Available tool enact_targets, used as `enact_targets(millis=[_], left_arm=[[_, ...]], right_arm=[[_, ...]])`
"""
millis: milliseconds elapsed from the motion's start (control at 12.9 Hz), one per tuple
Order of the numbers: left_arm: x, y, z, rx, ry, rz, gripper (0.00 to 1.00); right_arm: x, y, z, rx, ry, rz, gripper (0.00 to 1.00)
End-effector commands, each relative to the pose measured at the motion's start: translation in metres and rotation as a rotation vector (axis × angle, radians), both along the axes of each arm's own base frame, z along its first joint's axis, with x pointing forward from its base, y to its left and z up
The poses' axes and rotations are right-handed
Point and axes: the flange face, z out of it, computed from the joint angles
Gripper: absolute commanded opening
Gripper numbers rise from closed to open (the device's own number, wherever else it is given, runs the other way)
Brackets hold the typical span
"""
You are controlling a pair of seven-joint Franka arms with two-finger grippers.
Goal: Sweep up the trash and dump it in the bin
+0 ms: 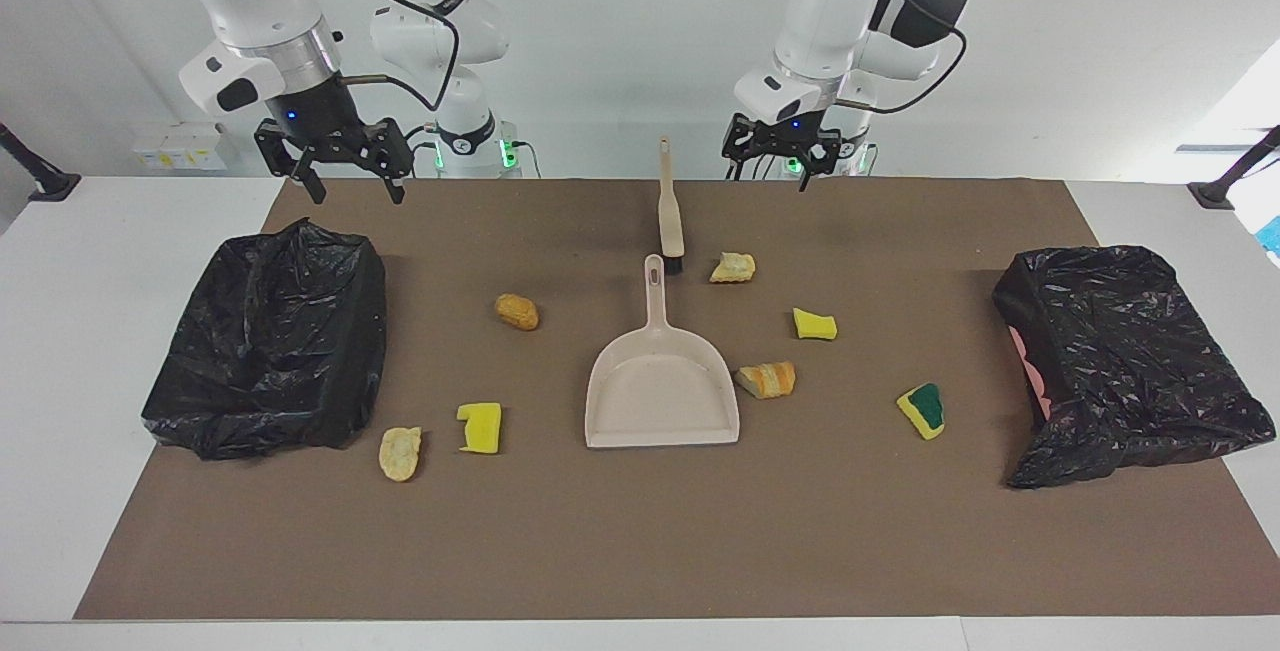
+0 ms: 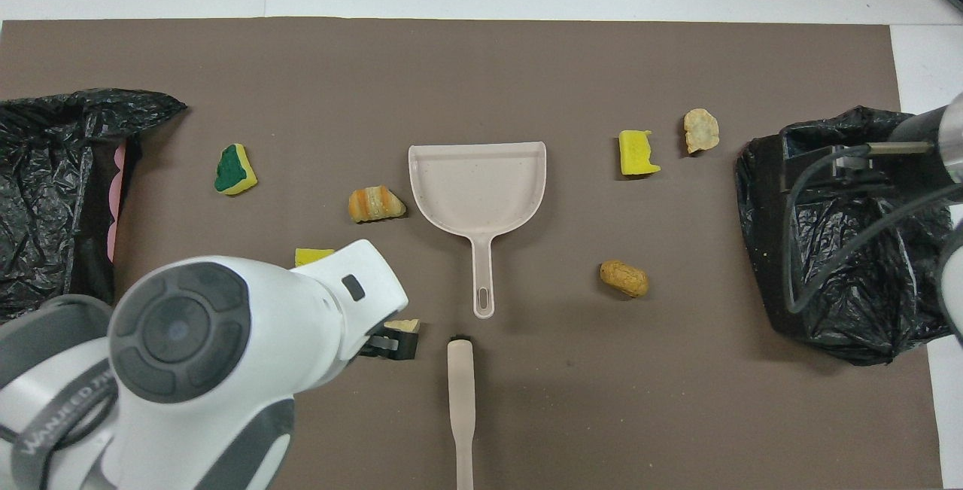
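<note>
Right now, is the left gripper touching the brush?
Apart. In the facing view the left gripper hangs open in the air, beside the brush handle's end toward the left arm's side, with bare wall and mat showing between them.

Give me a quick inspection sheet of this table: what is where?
Surface: brown mat on a white table.
Job's things: seven scraps scattered on the mat around the dustpan; brush lying nearer the robots, its head by the dustpan's handle; black-bagged bins at both ends.
Clutter: nothing seen.
End effectors: left end effector open, up over the mat near the brush; right end effector open, up over the mat's edge near one bin. Both hold nothing.
Cables: black cables along both arms.
Surroundings: white wall.
</note>
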Motion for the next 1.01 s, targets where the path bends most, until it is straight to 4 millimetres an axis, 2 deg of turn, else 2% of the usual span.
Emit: enact_targets(millis=[0,155,310,465,542,775,930], left_arm=[[-0.038,-0.022,-0.039,-0.007,-0.003,-0.002,1.00],[-0.060,-0.039,-0.066,-0.003,-0.003,0.009,1.00],[-0.093,-0.061,-0.104,0.011,0.003,0.004,1.00],[-0.127,-0.068,-0.139,-0.009,-0.021,0.031,1.00],[-0.147,-0.077,-0.150,-0.025,-0.035,0.032,1.00],[-0.188,-0.087,-0.174,-0.007,-0.025,-0.032,1.00],[-0.213,-0.093,-0.189,-0.008,-0.025,0.012,1.00]], right_arm=[[0.015,0.043,-0.021,0.019,-0.003,0.001,1.00],[0.028,0.087,-0.048,0.029,0.001,-0.030,1.00],[0.034,0.123,-0.070,0.025,0.016,-0.008,1.00],[0.042,0.171,-0.104,0.030,0.010,0.002,1.00],[0.040,0.204,-0.118,0.035,-0.002,-0.007,1.00],[0.034,0.247,-0.150,0.042,0.007,0.005,1.00],[0.023,0.278,-0.171,0.037,0.024,0.001,1.00]])
